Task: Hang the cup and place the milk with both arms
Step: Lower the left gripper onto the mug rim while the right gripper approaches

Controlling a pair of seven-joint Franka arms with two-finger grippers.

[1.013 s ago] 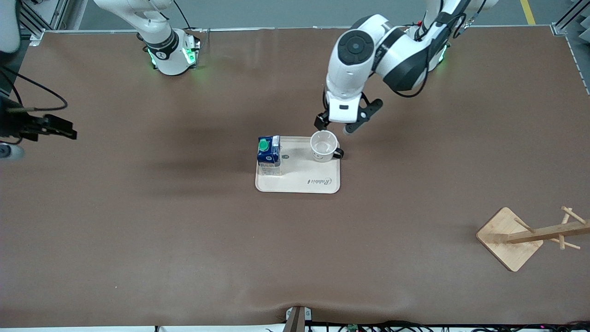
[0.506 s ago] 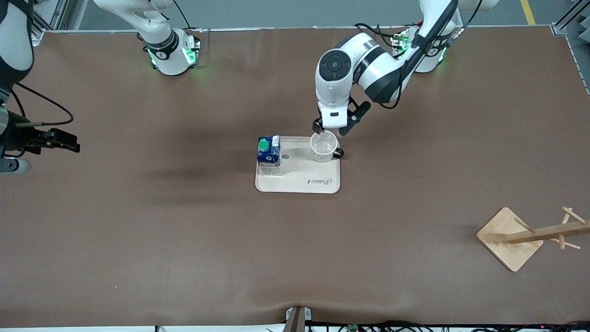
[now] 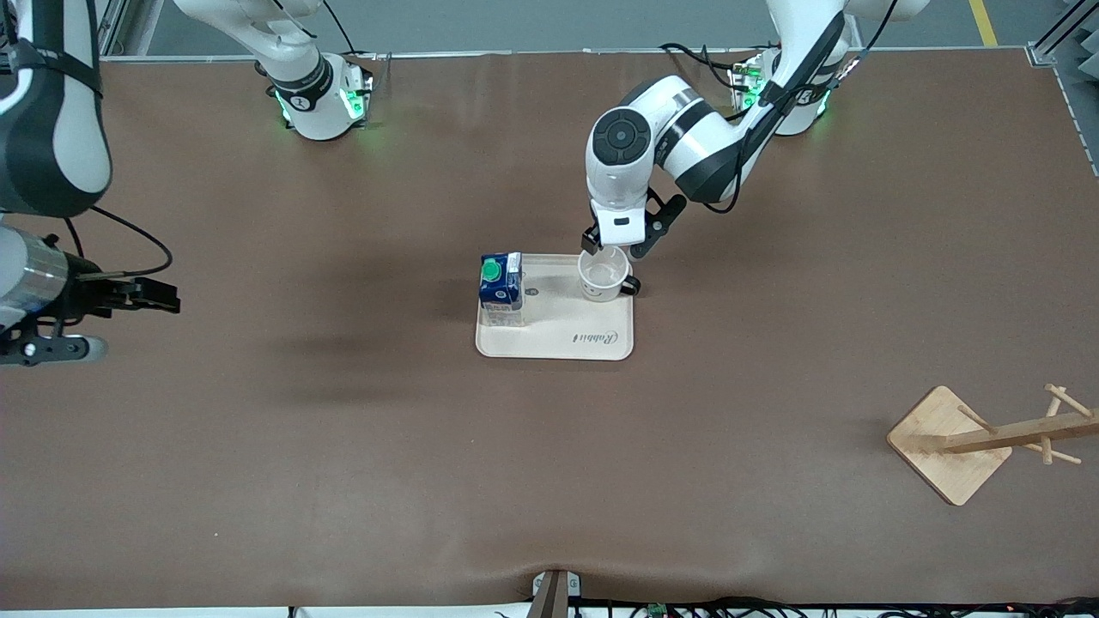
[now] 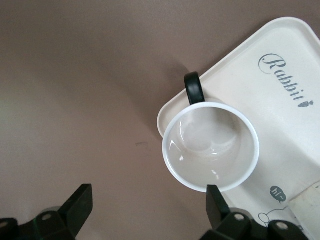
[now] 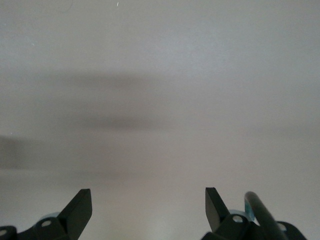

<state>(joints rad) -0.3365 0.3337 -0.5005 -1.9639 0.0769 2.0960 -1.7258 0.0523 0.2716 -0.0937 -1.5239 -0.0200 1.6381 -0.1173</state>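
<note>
White ceramic fills only part of what my left wrist camera sees: the small white mug with the thin black loop handle (image 4: pixel 210 146) now sits just ahead of my left gripper (image 3: pixel 615 244), where a second ago that claw hung higher and more toward the left arm's end of the table. I have come down and in, so one finger (image 4: pixel 216 200) now stands right at the mug's rim while the other (image 4: pixel 80 205) is off over bare brown tabletop (image 3: pixel 258 446); the jaws are spread as wide as they go and hold nothing. I judge the grasp for the hanging step is about to begin, though the rim is not yet between my fingers. The mug stands upright at a corner of the cream plastic tray (image 3: pixel 558 343), the corner toward the robots' bases and the left arm's end, its handle pointing out over the tray's edge. The dark-blue gable-top milk carton with the green cap (image 3: pixel 500 288) stands on the same tray, toward the right arm's end. My right gripper (image 3: pixel 142 294) has drifted in over open table, well apart from the tray, also wide open and empty. The wooden peg rack (image 3: pixel 987 442) stands upright in the front view's sight, near the left arm's end, well apart from the mug.
</note>
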